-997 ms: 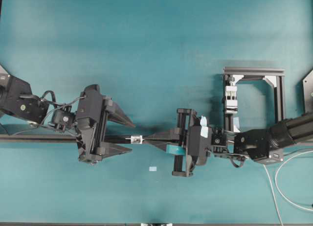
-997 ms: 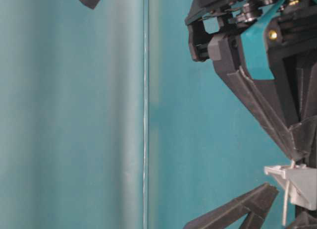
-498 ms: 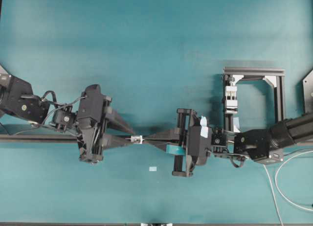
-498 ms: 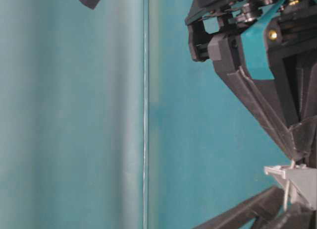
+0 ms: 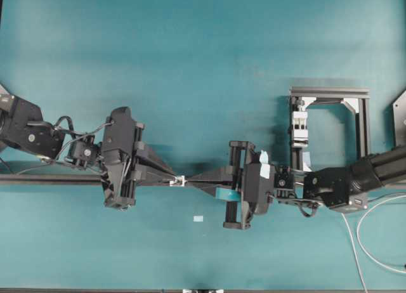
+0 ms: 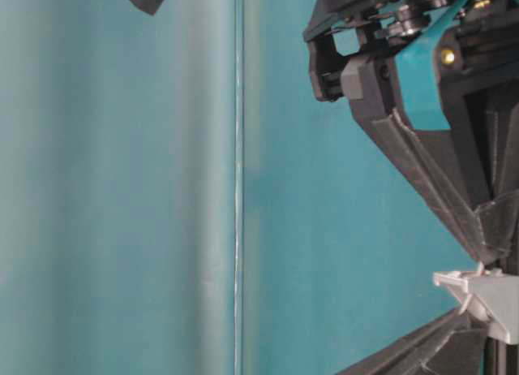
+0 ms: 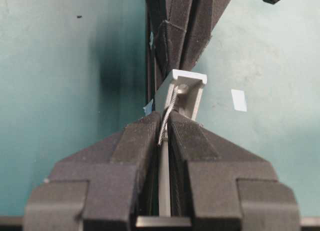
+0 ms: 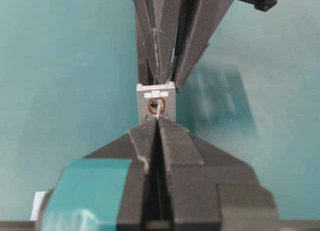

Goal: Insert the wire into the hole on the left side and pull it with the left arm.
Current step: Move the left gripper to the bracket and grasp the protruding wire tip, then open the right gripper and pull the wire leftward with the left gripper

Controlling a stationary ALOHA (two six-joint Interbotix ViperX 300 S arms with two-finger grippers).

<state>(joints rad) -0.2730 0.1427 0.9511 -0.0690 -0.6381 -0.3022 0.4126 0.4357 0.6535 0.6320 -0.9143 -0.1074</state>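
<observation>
Two black robot arms meet tip to tip over a teal counter (image 5: 203, 52), with a tiny silver-white square fitting (image 5: 177, 180) between them. The left end effector (image 7: 165, 122) has its two pointed wedge fingers pressed together on the wire (image 7: 168, 113), a thin grey twisted strand that comes out of the fitting's near face and runs down between the fingertips. From the opposite side, the right end effector (image 8: 157, 122), marked with a patch of teal tape (image 8: 85, 196), is likewise clamped tight, its tips pinching the wire just in front of the hole (image 8: 154, 106), a dark opening ringed in red at the centre of the fitting. The wire passes through that hole, so it is gripped on both sides of the fitting.

In the overhead view the fitting sits on a dark rail (image 5: 51, 179) lying across the left half of the counter. A small pale tape patch (image 5: 198, 218) lies on the counter just below the meeting point. Well to the right stands a dark metal frame (image 5: 330, 93) holding a white stacked clamp block (image 5: 299, 125). Pale loops of cable (image 5: 374, 242) curve near the right edge.
</observation>
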